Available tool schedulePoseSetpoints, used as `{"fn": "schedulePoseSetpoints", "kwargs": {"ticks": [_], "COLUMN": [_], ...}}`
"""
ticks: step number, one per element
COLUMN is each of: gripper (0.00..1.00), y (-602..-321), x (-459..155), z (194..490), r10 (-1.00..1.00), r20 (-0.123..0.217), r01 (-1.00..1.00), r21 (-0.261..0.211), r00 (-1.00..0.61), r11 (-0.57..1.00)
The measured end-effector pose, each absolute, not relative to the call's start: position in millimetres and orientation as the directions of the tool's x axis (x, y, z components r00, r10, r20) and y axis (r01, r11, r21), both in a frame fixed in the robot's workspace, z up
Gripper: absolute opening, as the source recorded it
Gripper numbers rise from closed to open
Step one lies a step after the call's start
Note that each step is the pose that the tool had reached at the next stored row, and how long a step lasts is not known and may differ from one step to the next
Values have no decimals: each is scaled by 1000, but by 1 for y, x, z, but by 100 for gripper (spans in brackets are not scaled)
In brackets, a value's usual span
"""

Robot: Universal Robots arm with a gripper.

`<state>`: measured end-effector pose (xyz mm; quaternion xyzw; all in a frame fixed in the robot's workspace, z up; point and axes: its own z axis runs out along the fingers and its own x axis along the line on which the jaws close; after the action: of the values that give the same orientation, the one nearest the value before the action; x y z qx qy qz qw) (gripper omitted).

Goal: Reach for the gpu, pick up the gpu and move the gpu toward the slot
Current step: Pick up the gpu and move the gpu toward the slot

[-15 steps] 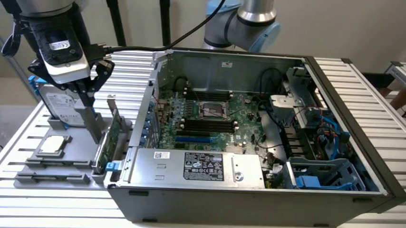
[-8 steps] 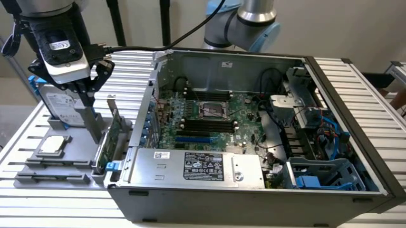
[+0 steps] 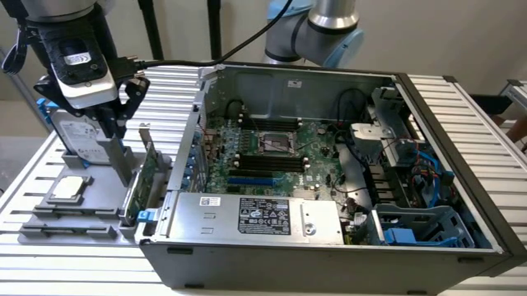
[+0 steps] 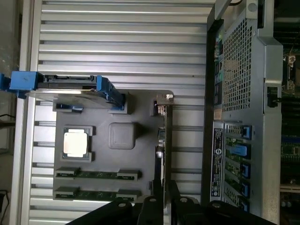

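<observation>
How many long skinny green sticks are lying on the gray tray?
2. The first stick lies beside the square silver chip. The second stick lies next to it, by the gray tray's edge. None look hidden.

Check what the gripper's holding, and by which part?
Nothing yet. The gripper is above the graphics card, away from its bracket; no grip is made yet.

One gpu [image 3: 147, 168], one hard drive [image 3: 78, 132], one processor chip [image 3: 68, 188], two memory sticks [image 4: 98, 174], one open computer case [image 3: 329, 268]
</observation>
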<state>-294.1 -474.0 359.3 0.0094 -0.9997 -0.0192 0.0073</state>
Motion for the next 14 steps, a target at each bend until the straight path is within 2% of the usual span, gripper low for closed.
{"fn": "schedulePoseSetpoints", "kwargs": {"ticks": [1,3,6,7,14], "gripper": [24,36,42,48,48], "y": [-474,-474,-474,-474,-474], "x": [-294,-294,-294,-294,-294], "z": [359,359,359,359,346], "r10": [-19,-19,-19,-19,-19], "r20": [14,14,14,14,14], "r01": [-19,-19,-19,-19,-19], "r21": [39,39,39,39,39], "r00": [-1000,-1000,-1000,-1000,-1000], "r11": [999,999,999,999,999]}}
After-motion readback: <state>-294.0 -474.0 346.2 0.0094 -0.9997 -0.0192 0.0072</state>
